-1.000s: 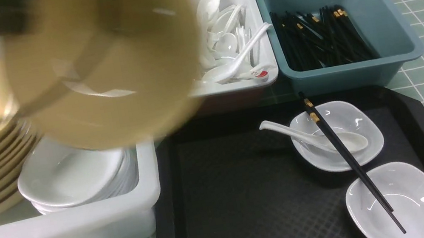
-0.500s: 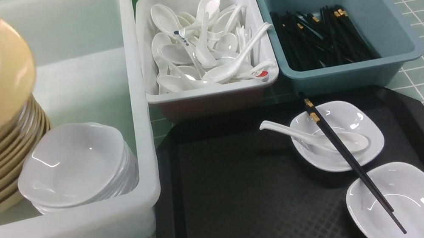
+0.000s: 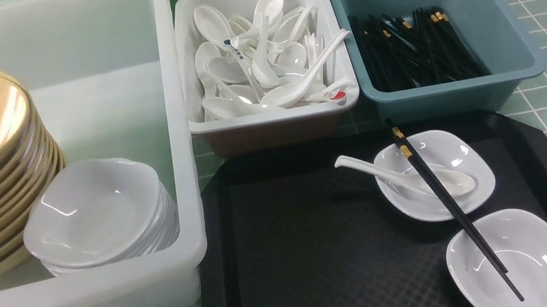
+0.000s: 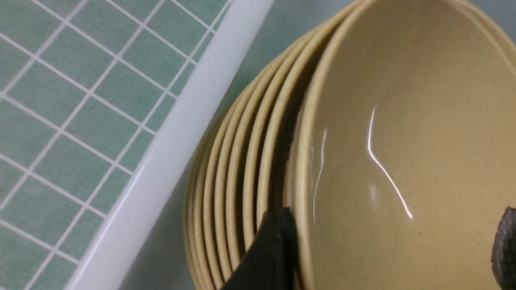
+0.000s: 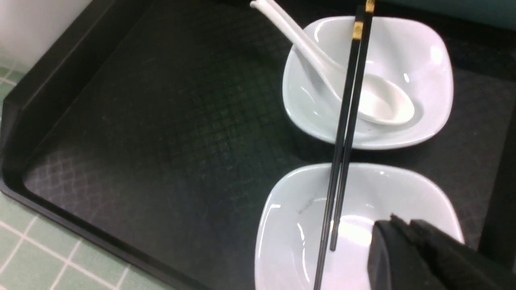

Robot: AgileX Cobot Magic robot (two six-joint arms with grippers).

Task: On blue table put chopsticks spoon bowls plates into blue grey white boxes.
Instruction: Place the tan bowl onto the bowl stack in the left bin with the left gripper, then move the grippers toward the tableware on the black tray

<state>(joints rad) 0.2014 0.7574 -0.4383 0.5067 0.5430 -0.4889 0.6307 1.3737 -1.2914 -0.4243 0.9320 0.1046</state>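
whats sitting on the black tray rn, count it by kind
white plates: 2
white spoon: 1
black chopsticks: 2 sticks
total: 5

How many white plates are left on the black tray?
2. The far plate holds the spoon; the near plate sits at the front right of the tray. The chopsticks lie across both. None looks hidden.
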